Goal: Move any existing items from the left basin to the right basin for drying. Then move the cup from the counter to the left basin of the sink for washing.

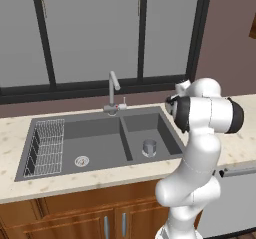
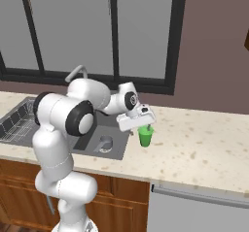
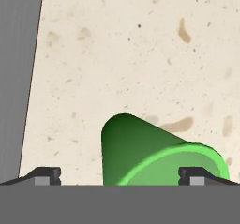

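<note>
The cup (image 2: 145,137) is a small bright green tumbler standing upright on the beige counter (image 2: 204,143), just right of the sink (image 1: 25,155). My gripper (image 2: 141,127) hangs directly over it, open. In the hand view the cup (image 3: 154,158) sits only partly between my fingertips (image 3: 47,175), the right one over its mouth, and nothing is gripped. The left basin (image 1: 100,143) holds a white wire rack (image 1: 46,148) and a round drain (image 1: 81,160). A grey metallic cylinder (image 1: 149,147) stands in the right basin (image 1: 142,125).
A slim silver faucet (image 1: 114,90) rises behind the divider. Dark-framed windows and a brown wall back the counter. A white appliance front (image 2: 194,211) sits under the counter to the right, next to brown cabinets (image 1: 75,218).
</note>
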You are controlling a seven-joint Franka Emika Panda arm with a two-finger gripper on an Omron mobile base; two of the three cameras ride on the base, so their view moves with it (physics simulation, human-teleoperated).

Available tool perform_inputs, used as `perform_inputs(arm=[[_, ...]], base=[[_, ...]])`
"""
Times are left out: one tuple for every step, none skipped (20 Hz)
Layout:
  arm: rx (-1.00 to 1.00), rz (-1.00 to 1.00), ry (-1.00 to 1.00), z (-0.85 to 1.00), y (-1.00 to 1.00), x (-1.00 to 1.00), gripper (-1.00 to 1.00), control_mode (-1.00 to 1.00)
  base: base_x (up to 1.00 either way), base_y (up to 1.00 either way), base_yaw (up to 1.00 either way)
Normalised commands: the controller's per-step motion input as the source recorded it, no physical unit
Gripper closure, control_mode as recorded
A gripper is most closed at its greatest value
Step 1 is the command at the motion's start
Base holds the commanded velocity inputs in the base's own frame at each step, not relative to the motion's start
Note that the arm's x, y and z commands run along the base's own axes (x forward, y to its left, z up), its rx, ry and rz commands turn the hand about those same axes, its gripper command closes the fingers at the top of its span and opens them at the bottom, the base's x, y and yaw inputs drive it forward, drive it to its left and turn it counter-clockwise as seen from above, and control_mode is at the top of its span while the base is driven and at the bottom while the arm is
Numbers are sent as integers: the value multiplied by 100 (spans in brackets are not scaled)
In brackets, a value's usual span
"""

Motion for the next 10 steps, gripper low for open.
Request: perform_inputs(arm=[[0, 3, 0, -17, -8, 0, -100, -100], [0, 3, 0, -18, -6, 0, -100, -100], [0, 3, 0, -17, -6, 0, -100, -100], [0, 2, 0, -16, -5, 0, -100, -100], [0, 2, 0, -16, 0, 0, -100, -100], [0, 1, 0, -15, 0, 0, -100, -100], [0, 0, 0, -11, 0, 0, -100, -100], [0, 0, 0, -10, 0, 0, -100, -100], [0, 0, 0, -9, 0, 0, 100, -100], [0, 0, 0, -8, 0, 0, 100, -100]], base=[[0, 0, 0], [0, 0, 0], [0, 0, 0], [0, 0, 0], [0, 0, 0], [0, 0, 0], [0, 0, 0], [0, 0, 0], [0, 0, 0], [0, 0, 0]])
